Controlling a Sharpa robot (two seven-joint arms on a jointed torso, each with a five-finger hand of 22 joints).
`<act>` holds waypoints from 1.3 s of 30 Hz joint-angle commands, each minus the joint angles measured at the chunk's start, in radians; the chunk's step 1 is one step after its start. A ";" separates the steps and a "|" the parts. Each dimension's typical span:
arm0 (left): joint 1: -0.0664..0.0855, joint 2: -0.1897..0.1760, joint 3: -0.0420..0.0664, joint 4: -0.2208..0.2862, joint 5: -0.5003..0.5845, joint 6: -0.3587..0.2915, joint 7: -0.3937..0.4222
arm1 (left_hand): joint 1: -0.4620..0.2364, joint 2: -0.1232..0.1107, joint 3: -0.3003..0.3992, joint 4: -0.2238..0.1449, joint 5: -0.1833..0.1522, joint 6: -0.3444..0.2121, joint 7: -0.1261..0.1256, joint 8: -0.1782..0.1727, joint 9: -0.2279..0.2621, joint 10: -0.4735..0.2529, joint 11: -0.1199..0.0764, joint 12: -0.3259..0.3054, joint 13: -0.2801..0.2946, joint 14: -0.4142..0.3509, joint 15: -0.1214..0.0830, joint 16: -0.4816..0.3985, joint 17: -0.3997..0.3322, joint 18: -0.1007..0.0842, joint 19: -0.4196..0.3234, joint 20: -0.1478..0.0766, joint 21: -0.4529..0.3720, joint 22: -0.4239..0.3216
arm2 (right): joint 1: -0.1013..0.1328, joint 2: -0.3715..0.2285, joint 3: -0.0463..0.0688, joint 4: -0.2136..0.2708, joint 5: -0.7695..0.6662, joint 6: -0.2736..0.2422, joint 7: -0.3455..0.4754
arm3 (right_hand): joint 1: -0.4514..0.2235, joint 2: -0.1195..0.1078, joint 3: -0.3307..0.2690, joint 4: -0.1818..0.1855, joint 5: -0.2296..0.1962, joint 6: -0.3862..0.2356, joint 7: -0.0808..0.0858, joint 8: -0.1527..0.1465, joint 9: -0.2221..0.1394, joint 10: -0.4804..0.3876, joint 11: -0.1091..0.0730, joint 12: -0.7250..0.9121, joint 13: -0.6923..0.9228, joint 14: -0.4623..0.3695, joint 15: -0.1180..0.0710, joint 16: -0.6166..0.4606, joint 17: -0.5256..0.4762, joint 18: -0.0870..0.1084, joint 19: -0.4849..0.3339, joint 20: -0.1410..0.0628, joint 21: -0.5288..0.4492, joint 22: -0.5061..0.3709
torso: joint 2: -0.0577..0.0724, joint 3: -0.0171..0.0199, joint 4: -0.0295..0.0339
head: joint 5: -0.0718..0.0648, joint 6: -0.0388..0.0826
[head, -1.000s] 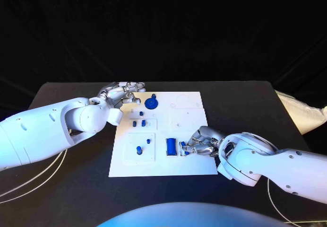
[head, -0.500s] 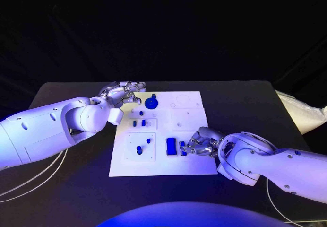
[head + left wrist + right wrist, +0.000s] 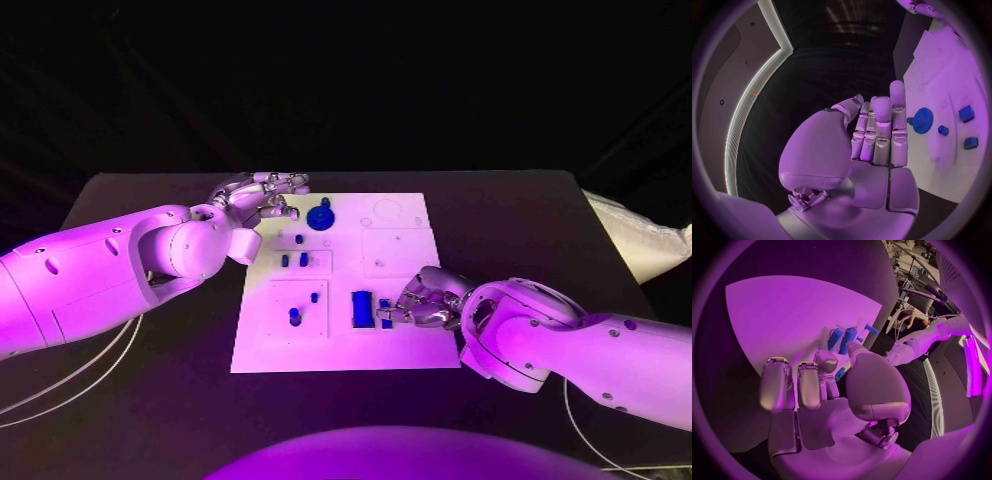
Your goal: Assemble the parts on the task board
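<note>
The white rectangular task board (image 3: 346, 290) lies flat in the middle of the black table (image 3: 519, 215), with a dark backdrop behind the table's far edge. On the board I count a round blue toothed gear (image 3: 320, 215) near its far left corner, a few small blue pegs (image 3: 300, 240) standing in recessed squares down its left side (the smallest ones are too small to tell apart), and a larger blue rectangular block (image 3: 362, 309) near the middle right.

The left hand (image 3: 264, 196) hovers at the board's far left corner, just beside the gear; in the left wrist view its fingers (image 3: 881, 131) stand straight and together, holding nothing.

The right hand (image 3: 427, 300) hovers over the board's right side, next to the block. Its fingertips (image 3: 825, 361) curl in above small blue cylindrical pieces (image 3: 844, 340), though whether it truly grips one I cannot tell.
</note>
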 commanded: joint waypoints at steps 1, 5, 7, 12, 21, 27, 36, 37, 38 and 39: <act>0.000 0.001 0.001 0.002 -0.007 0.020 0.002 | 0.007 0.000 0.001 -0.007 0.001 -0.009 0.000 0.004 -0.001 -0.009 0.000 0.006 -0.001 -0.009 -0.001 -0.004 -0.001 0.011 -0.005 0.003 -0.004 -0.001 | 0.000 -0.005 0.000 0.005 -0.027 -0.001 0.024 | 0.005 0.010 -0.012 -0.002 -0.004 0.002 0.000 0.000 0.002 0.001 -0.001 0.002 0.003 0.057 -0.006 -0.001 0.003 -0.003 -0.002 -0.003 -0.004 0.002 | 0.000 0.0006 -0.0002 | 0.000 -0.001; 0.000 0.000 0.001 0.002 -0.007 0.020 0.002 | 0.007 0.000 0.001 -0.007 0.001 -0.009 0.000 0.004 -0.001 -0.009 0.000 0.006 -0.001 -0.009 -0.001 -0.004 -0.001 0.011 -0.005 0.003 -0.004 -0.001 | -0.001 -0.017 0.000 0.012 -0.038 0.026 0.048 | 0.088 0.011 -0.033 -0.042 -0.031 0.002 0.001 0.000 0.008 0.001 -0.002 0.001 0.005 0.057 -0.007 -0.001 0.003 -0.003 -0.003 -0.004 -0.005 0.002 | 0.000 0.0008 -0.0001 | 0.002 -0.001; 0.000 -0.001 0.001 0.001 -0.007 0.020 0.001 | 0.007 0.000 0.001 -0.007 0.001 -0.009 0.000 0.004 -0.001 -0.009 0.000 0.006 -0.001 -0.009 -0.001 -0.004 -0.001 0.011 -0.005 0.003 -0.004 -0.001 | -0.001 -0.023 0.000 0.015 -0.049 0.043 0.058 | 0.126 0.011 -0.044 -0.065 -0.055 0.001 0.002 -0.001 0.010 0.000 0.000 0.000 0.005 0.057 -0.007 -0.002 0.003 -0.003 -0.003 -0.004 -0.006 0.002 | 0.000 0.0012 -0.0008 | 0.003 0.000; 0.000 -0.001 0.001 0.000 -0.007 0.019 0.000 | 0.007 0.000 0.001 -0.007 0.001 -0.009 0.000 0.004 -0.001 -0.009 0.000 0.006 -0.001 -0.009 -0.001 -0.004 -0.001 0.011 -0.005 0.003 -0.004 -0.001 | -0.003 -0.028 0.000 0.022 -0.080 0.057 0.058 | 0.169 0.019 -0.054 -0.091 -0.072 0.002 0.002 -0.001 0.012 0.001 -0.001 0.000 0.007 0.058 -0.006 0.000 0.006 -0.004 -0.001 -0.003 -0.004 0.008 | 0.000 0.0010 -0.0006 | 0.003 -0.001; 0.000 0.001 0.001 0.000 -0.013 0.018 -0.004 | 0.007 0.000 0.001 -0.007 0.001 -0.009 0.000 0.005 -0.001 -0.010 0.000 0.007 -0.001 -0.009 -0.001 -0.004 -0.001 0.011 -0.005 0.003 -0.005 -0.001 | -0.004 -0.016 0.000 0.011 -0.100 0.049 0.027 | 0.178 0.046 -0.064 -0.091 -0.072 0.009 0.000 0.001 0.015 0.007 -0.003 0.009 0.014 0.059 -0.007 0.005 0.014 -0.006 0.004 -0.004 0.001 0.017 | 0.000 0.0000 0.0002 | 0.002 0.001; 0.000 0.002 0.001 0.000 -0.013 0.019 -0.004 | 0.007 0.000 0.001 -0.007 0.001 -0.009 0.000 0.005 -0.001 -0.010 0.000 0.007 -0.001 -0.009 -0.001 -0.004 -0.001 0.011 -0.005 0.003 -0.005 -0.001 | -0.004 -0.001 0.000 -0.013 -0.101 0.050 0.013 | 0.177 0.056 -0.068 -0.088 -0.068 0.012 -0.001 0.001 0.016 0.010 -0.004 0.014 0.018 0.060 -0.008 0.006 0.016 -0.006 0.005 -0.004 0.002 0.019 | 0.000 -0.0005 0.0007 | 0.001 -0.002; 0.000 0.003 0.001 -0.001 -0.013 0.020 -0.004 | 0.007 0.000 0.001 -0.007 0.001 -0.009 0.000 0.005 -0.001 -0.010 0.000 0.007 -0.001 -0.009 -0.001 -0.004 -0.001 0.011 -0.005 0.003 -0.005 -0.001 | -0.007 0.017 0.000 -0.043 -0.114 0.059 0.013 | 0.191 0.063 -0.074 -0.096 -0.068 0.012 -0.004 0.001 0.017 0.012 -0.006 0.016 0.019 0.060 -0.010 0.007 0.017 -0.006 0.005 -0.005 0.003 0.020 | -0.001 -0.0004 0.0015 | 0.002 -0.003; 0.000 0.003 0.001 -0.001 -0.013 0.020 -0.004 | 0.007 0.000 0.001 -0.007 0.001 -0.009 0.000 0.005 -0.001 -0.010 0.000 0.007 -0.001 -0.009 -0.001 -0.004 -0.001 0.011 -0.005 0.003 -0.005 -0.001 | -0.007 0.017 0.000 -0.043 -0.114 0.058 0.013 | 0.192 0.063 -0.075 -0.097 -0.069 0.012 -0.004 0.001 0.017 0.012 -0.006 0.016 0.019 0.060 -0.010 0.007 0.017 -0.006 0.005 -0.005 0.003 0.020 | -0.001 -0.0005 0.0020 | 0.002 -0.003; 0.000 0.004 0.001 -0.001 -0.013 0.021 -0.004 | 0.007 0.000 0.001 -0.007 0.001 -0.009 0.000 0.005 -0.001 -0.010 0.000 0.007 -0.001 -0.009 -0.001 -0.004 -0.001 0.011 -0.005 0.003 -0.005 -0.001 | -0.007 0.017 0.000 -0.042 -0.114 0.056 0.016 | 0.192 0.063 -0.075 -0.097 -0.069 0.012 -0.004 0.001 0.017 0.012 -0.006 0.015 0.019 0.060 -0.010 0.007 0.017 -0.006 0.005 -0.005 0.002 0.020 | -0.002 -0.0006 0.0028 | 0.001 -0.003; 0.000 0.004 0.001 -0.002 -0.013 0.021 -0.004 | 0.007 0.000 0.001 -0.007 0.001 -0.009 0.000 0.005 -0.001 -0.010 0.000 0.007 -0.001 -0.009 -0.001 -0.004 -0.001 0.011 -0.005 0.003 -0.005 -0.001 | -0.007 0.017 0.000 -0.041 -0.114 0.052 0.019 | 0.192 0.063 -0.076 -0.097 -0.069 0.012 -0.003 0.001 0.017 0.011 -0.006 0.015 0.019 0.060 -0.010 0.007 0.016 -0.006 0.005 -0.005 0.002 0.019 | -0.002 -0.0005 0.0030 | 0.002 -0.003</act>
